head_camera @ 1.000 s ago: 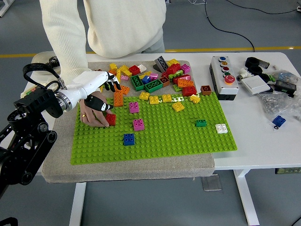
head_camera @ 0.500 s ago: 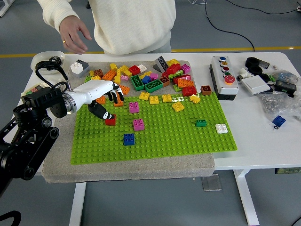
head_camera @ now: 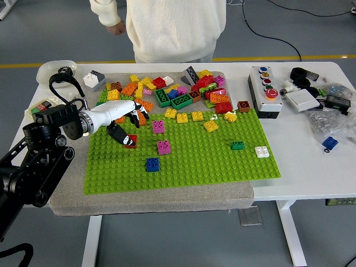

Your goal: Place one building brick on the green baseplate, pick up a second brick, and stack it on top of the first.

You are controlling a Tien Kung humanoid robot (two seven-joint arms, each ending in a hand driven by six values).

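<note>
Left hand at baseplate's left edge.
Left hand point(head_camera: 123, 118) fingers curled down around the red brick point(head_camera: 132, 141), which sits on the green baseplate point(head_camera: 189, 167); whether gripped, cannot tell. Person point(head_camera: 172, 28) stands behind table.

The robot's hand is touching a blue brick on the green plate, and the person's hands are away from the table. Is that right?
Not quite. In the head view, the brick at the left hand is red, not blue: the red brick sits on the green baseplate under its fingers. The blue brick lies apart, nearer the front edge. The rest holds: the person's hand is away from the table.
</note>
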